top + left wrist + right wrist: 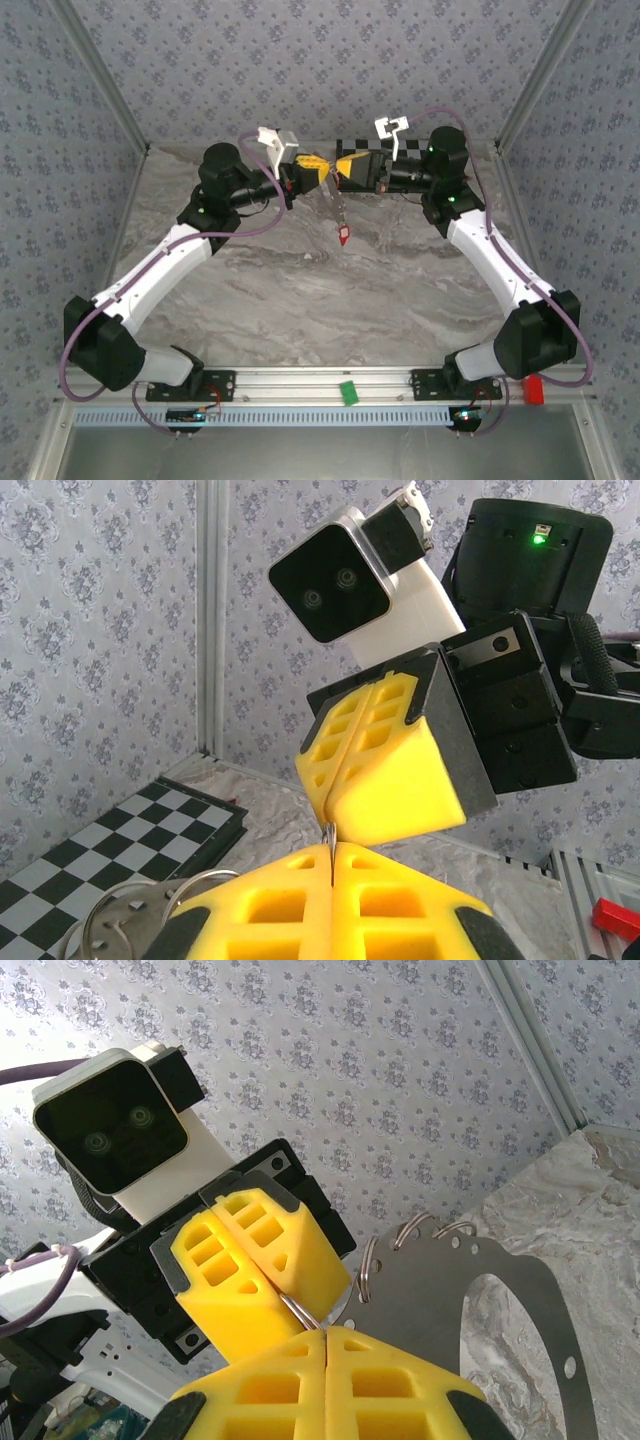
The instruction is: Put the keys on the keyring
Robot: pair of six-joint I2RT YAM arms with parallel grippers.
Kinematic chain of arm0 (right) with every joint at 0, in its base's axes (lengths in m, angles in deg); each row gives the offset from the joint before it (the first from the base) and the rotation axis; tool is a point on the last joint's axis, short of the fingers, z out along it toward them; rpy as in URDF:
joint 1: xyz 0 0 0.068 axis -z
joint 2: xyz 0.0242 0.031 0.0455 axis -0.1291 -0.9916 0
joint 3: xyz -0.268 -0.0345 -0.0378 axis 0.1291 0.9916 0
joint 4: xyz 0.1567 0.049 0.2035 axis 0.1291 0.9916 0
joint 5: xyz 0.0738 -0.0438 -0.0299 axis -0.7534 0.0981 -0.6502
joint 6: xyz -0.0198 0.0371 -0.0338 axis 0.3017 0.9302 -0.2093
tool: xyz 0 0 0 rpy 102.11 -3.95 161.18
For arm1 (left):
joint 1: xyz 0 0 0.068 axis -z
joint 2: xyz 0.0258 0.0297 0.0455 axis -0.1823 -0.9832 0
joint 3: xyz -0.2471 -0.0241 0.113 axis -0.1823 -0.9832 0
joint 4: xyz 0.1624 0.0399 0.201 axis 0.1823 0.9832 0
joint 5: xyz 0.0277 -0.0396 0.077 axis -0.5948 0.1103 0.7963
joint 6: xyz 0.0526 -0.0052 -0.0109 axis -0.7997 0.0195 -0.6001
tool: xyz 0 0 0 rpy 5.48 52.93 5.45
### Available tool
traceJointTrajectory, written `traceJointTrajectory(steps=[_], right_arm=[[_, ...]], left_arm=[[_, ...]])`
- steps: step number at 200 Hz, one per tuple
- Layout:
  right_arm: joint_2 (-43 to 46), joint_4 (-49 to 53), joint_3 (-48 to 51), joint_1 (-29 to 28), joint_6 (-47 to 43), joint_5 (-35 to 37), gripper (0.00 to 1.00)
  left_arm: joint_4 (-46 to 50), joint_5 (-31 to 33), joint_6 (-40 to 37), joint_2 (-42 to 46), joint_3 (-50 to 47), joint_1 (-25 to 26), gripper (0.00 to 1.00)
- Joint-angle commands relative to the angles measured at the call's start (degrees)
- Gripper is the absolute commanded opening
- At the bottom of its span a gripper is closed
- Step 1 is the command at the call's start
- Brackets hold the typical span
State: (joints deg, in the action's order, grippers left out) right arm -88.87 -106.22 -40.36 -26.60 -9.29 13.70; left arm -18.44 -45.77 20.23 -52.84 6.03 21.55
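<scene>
Top external shows the left gripper (316, 170) and right gripper (345, 167) tip to tip over the far side of the grey marble table (300, 290). Both are clamped on the thin silver wire keyring (362, 1272) between them, and a small red-headed key (344, 236) hangs just beneath.

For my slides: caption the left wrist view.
Left gripper and right gripper, both shut, meet tip to tip, pinching the thin keyring wire between them.
</scene>
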Motion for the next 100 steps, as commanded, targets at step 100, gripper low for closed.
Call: traceJointTrajectory(steps=[100], right_arm=[[-0.24, 3.90, -0.79, -1.01, -2.81, -2.90, 0.00]], left_arm=[[-15.68, 1.13, 10.43, 0.26, 0.53, 0.58, 0.00]])
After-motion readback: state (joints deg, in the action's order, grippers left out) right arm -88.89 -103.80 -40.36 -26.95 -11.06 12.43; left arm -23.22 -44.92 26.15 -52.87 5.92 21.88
